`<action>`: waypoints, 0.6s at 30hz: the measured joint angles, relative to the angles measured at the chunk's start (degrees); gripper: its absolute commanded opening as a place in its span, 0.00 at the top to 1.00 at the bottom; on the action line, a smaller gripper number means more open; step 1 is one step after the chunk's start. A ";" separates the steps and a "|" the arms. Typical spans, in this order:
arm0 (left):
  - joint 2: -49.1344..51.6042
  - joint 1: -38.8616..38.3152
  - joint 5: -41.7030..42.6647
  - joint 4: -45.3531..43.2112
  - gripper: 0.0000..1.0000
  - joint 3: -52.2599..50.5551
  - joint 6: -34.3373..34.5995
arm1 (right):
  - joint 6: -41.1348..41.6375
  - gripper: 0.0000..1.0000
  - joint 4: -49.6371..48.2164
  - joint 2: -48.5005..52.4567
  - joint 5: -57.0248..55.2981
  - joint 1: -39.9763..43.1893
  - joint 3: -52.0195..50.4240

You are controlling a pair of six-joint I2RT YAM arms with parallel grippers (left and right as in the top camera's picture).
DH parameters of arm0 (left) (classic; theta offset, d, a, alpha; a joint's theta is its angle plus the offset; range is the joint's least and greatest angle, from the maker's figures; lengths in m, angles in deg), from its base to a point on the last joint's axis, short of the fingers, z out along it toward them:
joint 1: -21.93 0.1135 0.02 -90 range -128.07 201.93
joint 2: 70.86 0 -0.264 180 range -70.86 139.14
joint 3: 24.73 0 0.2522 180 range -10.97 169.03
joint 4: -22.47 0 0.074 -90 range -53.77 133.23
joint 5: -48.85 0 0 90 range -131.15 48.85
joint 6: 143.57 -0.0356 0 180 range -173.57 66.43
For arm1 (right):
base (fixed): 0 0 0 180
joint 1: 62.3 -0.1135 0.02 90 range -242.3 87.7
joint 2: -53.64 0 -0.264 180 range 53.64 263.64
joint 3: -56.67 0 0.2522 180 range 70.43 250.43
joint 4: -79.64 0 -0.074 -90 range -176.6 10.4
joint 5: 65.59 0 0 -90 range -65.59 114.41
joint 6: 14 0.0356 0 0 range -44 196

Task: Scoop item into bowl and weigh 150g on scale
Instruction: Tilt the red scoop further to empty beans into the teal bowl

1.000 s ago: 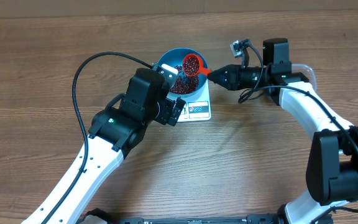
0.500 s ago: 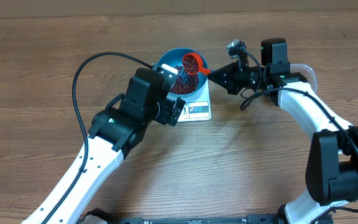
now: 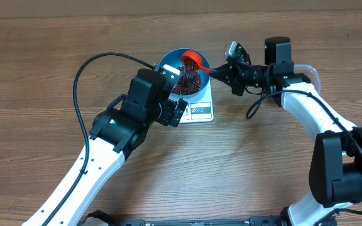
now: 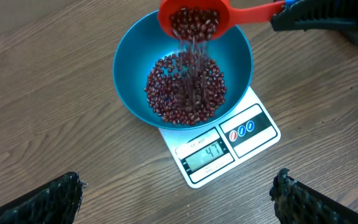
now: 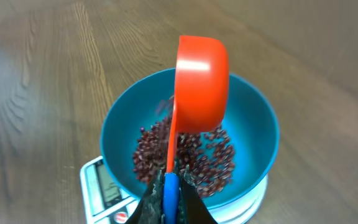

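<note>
The blue bowl [image 4: 126, 81] stands on the white scale [image 4: 253, 130], whose lit display faces the left wrist camera. A loose heap of red-brown beans [image 4: 185, 93] covers the bowl's bottom. Over the bowl's far rim, a red scoop [image 4: 194, 18] is tipped on its side and beans are falling from it into the bowl. My right gripper [image 5: 171, 186] is shut on the scoop's handle, which is blue at the grip. In the overhead view the scoop [image 3: 193, 61] is over the bowl [image 3: 166, 65]. My left gripper [image 4: 178, 179] hangs open and empty just in front of the scale.
A clear plastic tub [image 3: 312, 72] shows partly behind the right arm at the right. The left arm's black cable [image 3: 87, 69] loops over the table to the left of the bowl. Bare wooden tabletop [image 3: 43, 81] lies all around.
The right wrist has rolled and tipped the red scoop further over the bowl, so beans now spill out. The left arm has not moved.
</note>
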 measured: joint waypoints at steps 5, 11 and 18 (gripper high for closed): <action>0.02 0.00 0.00 0.00 0.00 0.00 0.00 | -2.45 0.96 -2.99 0.00 -1.66 0.00 0.00; 0.00 0.00 0.00 0.00 0.00 0.00 0.00 | -3.54 0.96 -6.62 0.00 -5.09 0.00 0.00; 0.00 0.00 0.00 0.00 0.00 0.00 0.00 | -3.65 0.96 -7.39 0.00 -6.23 0.00 0.00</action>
